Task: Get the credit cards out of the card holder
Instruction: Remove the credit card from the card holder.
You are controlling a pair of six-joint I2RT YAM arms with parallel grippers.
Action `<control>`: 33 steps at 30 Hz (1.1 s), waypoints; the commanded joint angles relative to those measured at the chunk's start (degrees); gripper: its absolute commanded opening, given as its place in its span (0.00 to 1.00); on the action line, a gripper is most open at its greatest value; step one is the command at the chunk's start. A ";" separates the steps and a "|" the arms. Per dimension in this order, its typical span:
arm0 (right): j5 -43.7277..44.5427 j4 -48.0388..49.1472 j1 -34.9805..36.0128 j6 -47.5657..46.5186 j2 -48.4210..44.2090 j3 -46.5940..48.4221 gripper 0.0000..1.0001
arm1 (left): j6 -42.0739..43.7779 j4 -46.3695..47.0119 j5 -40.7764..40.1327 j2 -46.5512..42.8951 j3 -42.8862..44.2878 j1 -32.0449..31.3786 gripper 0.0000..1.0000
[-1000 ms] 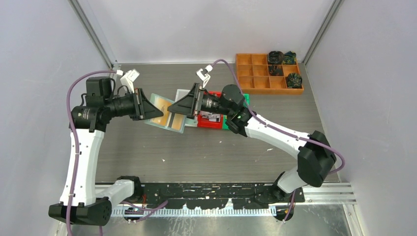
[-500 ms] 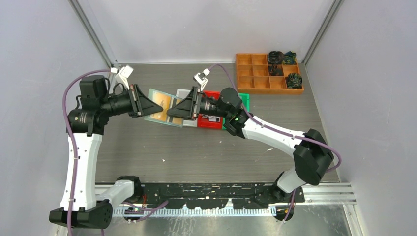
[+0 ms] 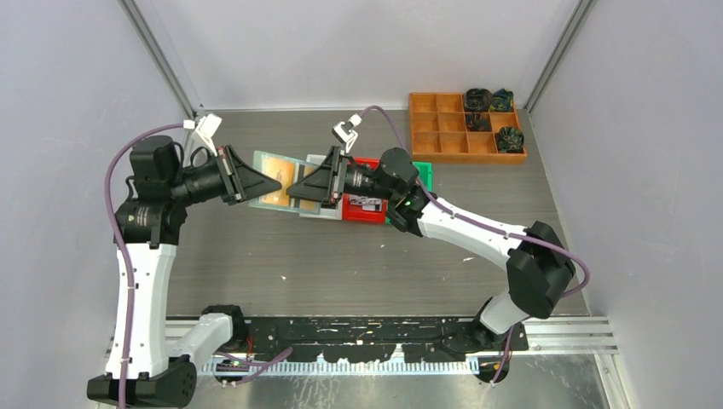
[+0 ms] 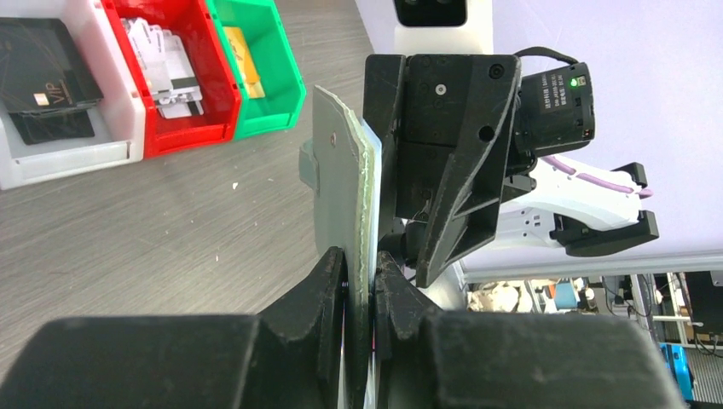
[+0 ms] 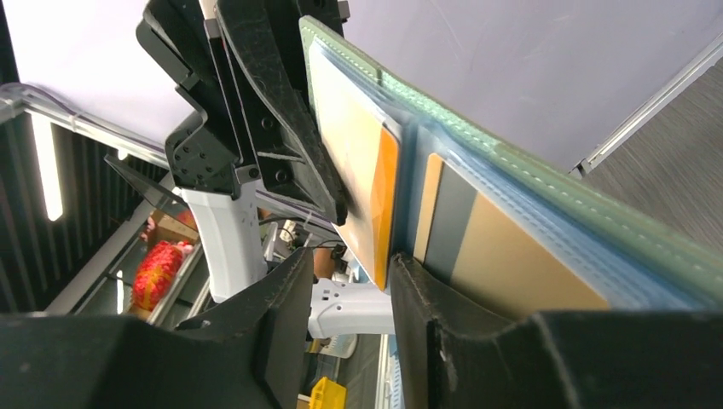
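My left gripper is shut on one edge of the pale green card holder and holds it up, opened, above the table. In the left wrist view the card holder stands edge-on between the closed jaws of the left gripper. My right gripper faces it from the right, open. In the right wrist view a gold card sticks out of a clear pocket, its lower corner in the gap of the right gripper, and is not clamped. A second gold card sits in the neighbouring pocket.
Behind the arms stand a white bin with black cards, a red bin with pale printed cards and a green bin with a gold card. An orange compartment tray is at the back right.
The left arm has carried the card holder up and towards the back left. The right gripper hardly moved, and its jaws have narrowed around the gold card's corner.
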 commanded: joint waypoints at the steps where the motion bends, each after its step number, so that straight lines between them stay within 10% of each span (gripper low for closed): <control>1: 1.05 6.13 0.31 3.46 1.68 4.12 0.42 | -4.82 5.87 7.26 -1.25 -1.11 -0.30 0.17; 20: 4.39 11.62 0.51 5.66 1.17 0.91 0.04 | -16.86 19.73 16.96 -2.49 -5.78 2.28 0.23; 33: 4.37 11.65 0.47 4.52 -1.54 -3.32 0.01 | -22.85 24.88 18.91 -2.06 -5.78 4.88 0.16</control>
